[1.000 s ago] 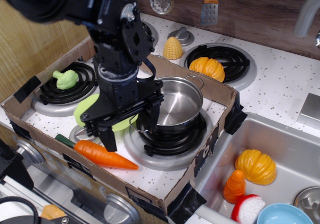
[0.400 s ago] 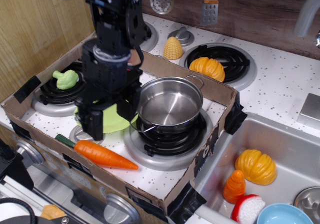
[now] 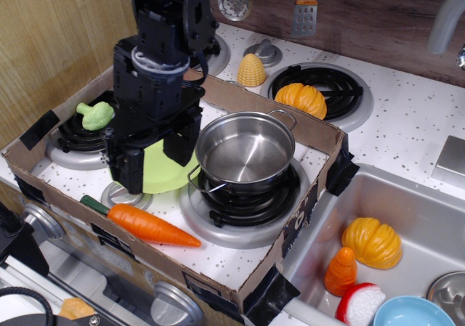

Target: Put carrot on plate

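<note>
I have the hand (image 3: 154, 163) hanging above the lime-green plate (image 3: 161, 175), its two black fingers (image 3: 131, 170) spread wide and carrying nothing. The carrot (image 3: 143, 223) lies flat on the speckled tabletop (image 3: 232, 257) near the front edge, just in front of the plate, green stem toward the front left corner and tip pointing right toward the steel pot (image 3: 245, 152). To do the pick well, I judge I need to bring the hand forward toward the front edge and turn the wrist so the fingers straddle the carrot across its width, not along it. I would aim for the thick half near the stem, since the glossy tapered body will likely squirt out if pinched near the tip. The cardboard wall (image 3: 145, 264) at the front edge sits close, so I would descend straight down.
</note>
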`<state>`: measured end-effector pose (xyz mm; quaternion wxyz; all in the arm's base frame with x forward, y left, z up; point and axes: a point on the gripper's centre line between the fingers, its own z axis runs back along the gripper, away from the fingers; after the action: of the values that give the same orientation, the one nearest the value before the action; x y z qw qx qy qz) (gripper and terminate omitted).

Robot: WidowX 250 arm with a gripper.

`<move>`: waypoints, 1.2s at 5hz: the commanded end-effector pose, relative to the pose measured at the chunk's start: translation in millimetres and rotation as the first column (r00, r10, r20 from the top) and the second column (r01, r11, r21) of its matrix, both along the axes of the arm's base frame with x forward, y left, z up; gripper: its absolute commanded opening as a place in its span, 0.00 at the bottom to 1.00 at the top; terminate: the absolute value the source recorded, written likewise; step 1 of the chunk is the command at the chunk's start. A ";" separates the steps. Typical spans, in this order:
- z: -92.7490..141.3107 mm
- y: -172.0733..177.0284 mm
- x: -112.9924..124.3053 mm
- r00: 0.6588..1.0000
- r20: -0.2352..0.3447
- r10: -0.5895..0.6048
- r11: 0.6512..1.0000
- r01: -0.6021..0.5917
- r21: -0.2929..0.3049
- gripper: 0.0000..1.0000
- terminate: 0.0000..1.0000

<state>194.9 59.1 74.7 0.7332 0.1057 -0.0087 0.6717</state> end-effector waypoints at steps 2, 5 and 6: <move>-47.9 19.7 5.7 0.998 0.014 0.054 0.994 -0.053 -0.099 1.00 0.00; -65.2 -2.4 19.0 0.998 0.040 0.049 0.985 -0.042 -0.165 1.00 0.00; -64.4 -4.9 15.2 0.997 0.073 0.040 0.990 -0.030 -0.140 1.00 0.00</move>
<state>194.1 58.1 5.3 0.7219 0.0376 0.0288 0.6904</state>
